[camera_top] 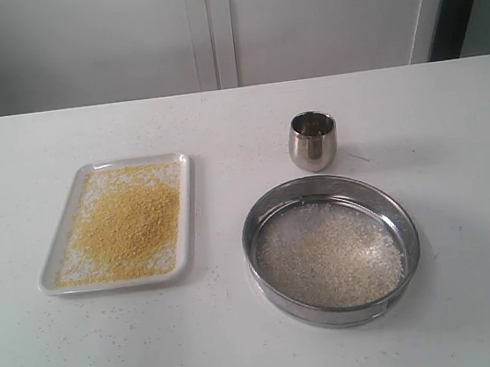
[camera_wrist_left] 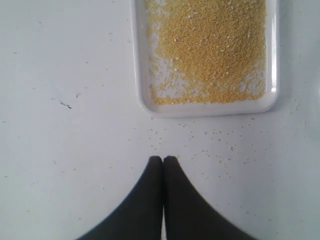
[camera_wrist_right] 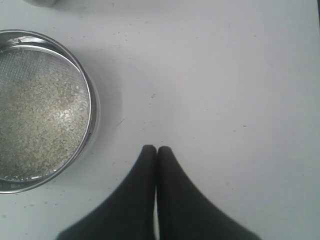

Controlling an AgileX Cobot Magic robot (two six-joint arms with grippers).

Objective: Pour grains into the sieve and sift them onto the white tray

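The white tray (camera_top: 56, 263) (camera_wrist_left: 141, 75) lies at the left of the table with golden-yellow grains (camera_top: 127, 222) (camera_wrist_left: 215, 45) spread over it. The round steel sieve (camera_top: 401, 219) (camera_wrist_right: 94, 107) rests on the table at the right, and whitish rice-like grains (camera_top: 328, 254) (camera_wrist_right: 40, 117) cover its mesh. Only a small dark bit of each arm shows at the edges of the exterior view. My left gripper (camera_wrist_left: 163, 159) is shut and empty above the bare table, a short way off the tray's end. My right gripper (camera_wrist_right: 156, 148) is shut and empty, beside the sieve and apart from it.
A small steel cup (camera_top: 313, 140) stands upright behind the sieve. Loose yellow grains (camera_wrist_left: 220, 147) are scattered on the white table (camera_top: 451, 124) around the tray. White wall panels rise behind the table's far edge.
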